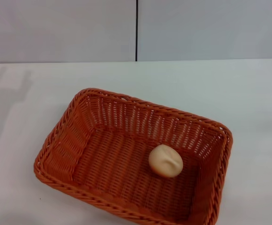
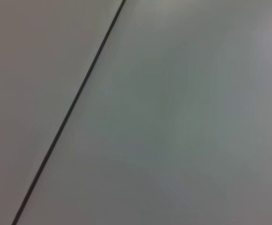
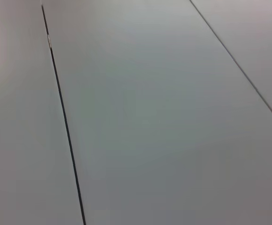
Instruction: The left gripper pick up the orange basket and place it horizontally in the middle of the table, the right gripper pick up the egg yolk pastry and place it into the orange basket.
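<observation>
Basket [image 1: 103, 154] first: the orange basket sits on the white counter [image 1: 248, 103], its long side running slightly askew. Egg yolk pastry [image 1: 165, 161] rests on the basket floor, right of its centre, near the right wall and touching the weave beneath. The left claw is spread; the right one is not in sight, so I cannot tell whether it is spread or pinching; both wrist cameras catch only pale panels split by dark seams [image 2: 68, 115].

Looks like a bare test room or lab bench: a plain white table [image 1: 248, 93] fills the lower frame, backed across the top by grey wall panels [image 1: 61, 28] split by one dark vertical seam [image 1: 136, 28]. Both wrist views show only more grey panels and seams.
</observation>
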Controlling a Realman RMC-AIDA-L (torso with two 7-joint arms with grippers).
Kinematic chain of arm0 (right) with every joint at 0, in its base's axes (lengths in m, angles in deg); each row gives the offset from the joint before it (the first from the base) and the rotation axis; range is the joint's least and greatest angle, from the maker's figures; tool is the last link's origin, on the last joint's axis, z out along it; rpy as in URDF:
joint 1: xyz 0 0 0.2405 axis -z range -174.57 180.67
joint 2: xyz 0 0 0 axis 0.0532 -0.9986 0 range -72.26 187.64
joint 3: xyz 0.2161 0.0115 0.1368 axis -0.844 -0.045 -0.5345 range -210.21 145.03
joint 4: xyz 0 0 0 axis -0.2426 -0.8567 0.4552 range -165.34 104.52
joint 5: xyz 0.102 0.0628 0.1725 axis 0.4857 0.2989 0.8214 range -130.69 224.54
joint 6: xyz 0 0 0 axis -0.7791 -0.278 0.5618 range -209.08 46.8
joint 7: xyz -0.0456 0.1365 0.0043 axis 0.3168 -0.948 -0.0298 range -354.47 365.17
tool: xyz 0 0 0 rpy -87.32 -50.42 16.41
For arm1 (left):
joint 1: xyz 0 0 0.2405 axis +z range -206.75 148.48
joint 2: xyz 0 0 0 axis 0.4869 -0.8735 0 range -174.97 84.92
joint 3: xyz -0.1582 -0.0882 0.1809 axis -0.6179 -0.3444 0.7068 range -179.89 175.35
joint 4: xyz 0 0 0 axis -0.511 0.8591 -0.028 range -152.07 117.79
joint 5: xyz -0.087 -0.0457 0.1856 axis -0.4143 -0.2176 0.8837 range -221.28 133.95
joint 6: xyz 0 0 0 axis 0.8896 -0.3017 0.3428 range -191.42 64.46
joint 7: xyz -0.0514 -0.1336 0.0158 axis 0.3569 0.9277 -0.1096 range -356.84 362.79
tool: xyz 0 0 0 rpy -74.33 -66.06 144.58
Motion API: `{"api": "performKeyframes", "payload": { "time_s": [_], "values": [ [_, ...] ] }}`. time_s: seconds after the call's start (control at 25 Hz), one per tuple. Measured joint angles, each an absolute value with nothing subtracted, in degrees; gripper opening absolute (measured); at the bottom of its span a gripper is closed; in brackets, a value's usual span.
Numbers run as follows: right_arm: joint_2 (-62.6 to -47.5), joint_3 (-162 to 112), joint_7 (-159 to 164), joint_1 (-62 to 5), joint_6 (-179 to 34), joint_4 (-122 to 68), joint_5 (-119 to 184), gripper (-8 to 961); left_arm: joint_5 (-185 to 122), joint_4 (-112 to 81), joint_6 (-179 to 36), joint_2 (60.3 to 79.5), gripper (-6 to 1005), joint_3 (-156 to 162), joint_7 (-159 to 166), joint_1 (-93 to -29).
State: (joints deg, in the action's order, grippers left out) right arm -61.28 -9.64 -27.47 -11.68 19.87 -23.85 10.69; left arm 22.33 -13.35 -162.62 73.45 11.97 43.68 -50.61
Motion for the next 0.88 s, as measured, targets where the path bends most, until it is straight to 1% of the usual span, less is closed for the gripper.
{"api": "performKeyframes", "payload": {
  "time_s": [0.28, 0.88],
  "values": [
    [-61.33, -9.61, -16.79, -12.61, 19.37, -26.54, 10.57, 473, 22.34, -13.49, -163.12, 73.45, 800, 11.69, 42.93, -50.65],
    [-61.31, -10.23, -16.91, -12.70, 16.72, -27.41, 11.54, 473, 22.34, -13.58, -163.51, 73.45, 799, 11.61, 42.87, -51.43]
  ]
}}
